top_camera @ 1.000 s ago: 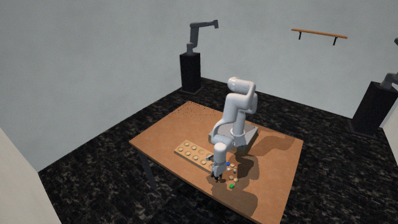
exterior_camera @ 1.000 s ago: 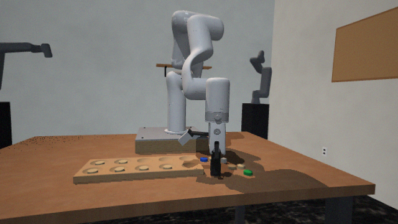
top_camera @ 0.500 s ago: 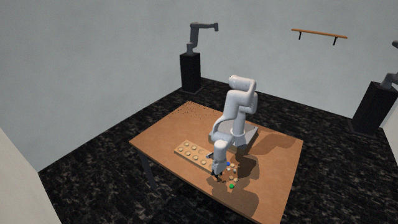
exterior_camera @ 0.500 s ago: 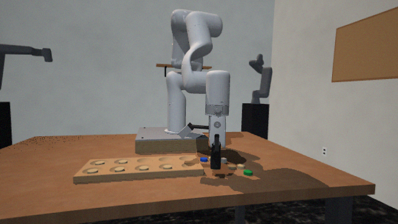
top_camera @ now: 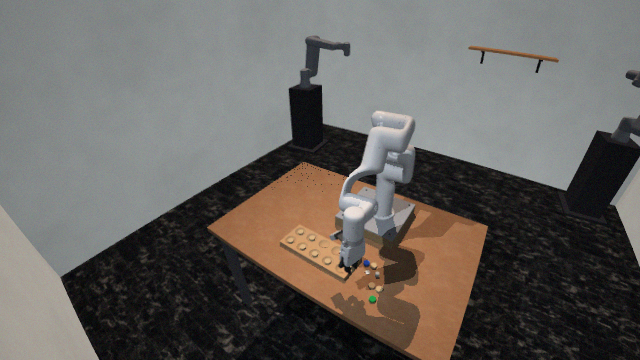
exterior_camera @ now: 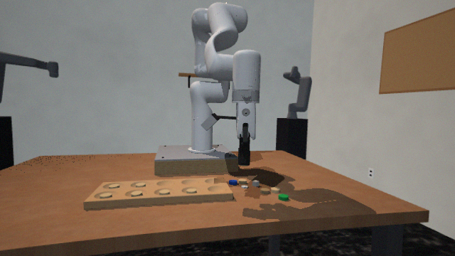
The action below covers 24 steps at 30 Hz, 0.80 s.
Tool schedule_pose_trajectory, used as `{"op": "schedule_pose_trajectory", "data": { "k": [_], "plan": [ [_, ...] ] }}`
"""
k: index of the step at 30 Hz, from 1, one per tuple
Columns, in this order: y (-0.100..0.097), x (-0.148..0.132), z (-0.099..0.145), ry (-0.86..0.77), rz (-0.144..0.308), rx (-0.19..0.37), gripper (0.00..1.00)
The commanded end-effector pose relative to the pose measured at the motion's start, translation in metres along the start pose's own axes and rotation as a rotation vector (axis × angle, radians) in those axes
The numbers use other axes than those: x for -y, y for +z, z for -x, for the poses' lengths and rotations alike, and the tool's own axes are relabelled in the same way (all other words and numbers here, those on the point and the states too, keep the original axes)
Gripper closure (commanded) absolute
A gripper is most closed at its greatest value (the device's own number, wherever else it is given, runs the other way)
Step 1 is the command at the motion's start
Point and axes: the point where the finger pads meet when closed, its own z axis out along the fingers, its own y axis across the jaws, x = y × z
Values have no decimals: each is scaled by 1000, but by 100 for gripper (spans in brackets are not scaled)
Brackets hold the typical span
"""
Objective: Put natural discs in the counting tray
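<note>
The wooden counting tray (top_camera: 317,249) lies flat on the table and also shows in the exterior view (exterior_camera: 160,192). Several of its pockets hold natural discs (exterior_camera: 136,193), and some pockets at its right end are empty (exterior_camera: 217,188). My gripper (exterior_camera: 244,156) (top_camera: 348,267) hangs point-down above the table by the tray's right end. It is shut on a small thing that the dark fingers mostly hide, apparently a natural disc. Loose natural discs (exterior_camera: 270,190) lie right of the tray, and one more (exterior_camera: 242,181) lies near it.
A blue disc (exterior_camera: 233,182), a grey piece (exterior_camera: 255,183), a small white piece (exterior_camera: 244,186) and a green disc (exterior_camera: 283,196) lie among the loose discs. The arm's base block (exterior_camera: 193,163) stands behind the tray.
</note>
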Motion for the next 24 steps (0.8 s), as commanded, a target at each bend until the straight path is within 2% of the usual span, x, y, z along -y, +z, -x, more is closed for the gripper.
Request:
{"op": "schedule_pose_trajectory", "data": {
  "k": [1,6,11,13,17,20,24],
  "plan": [
    [-10,-9,-39,2,-5,2,100],
    [-14,-24,-75,2,-5,2,100],
    [-12,-24,-76,2,-5,2,100],
    [-2,-23,-76,2,-5,2,100],
    [39,-23,-76,2,-5,2,100],
    [60,-23,-76,2,-5,2,100],
    [70,-23,-76,2,-5,2,100]
  ]
}}
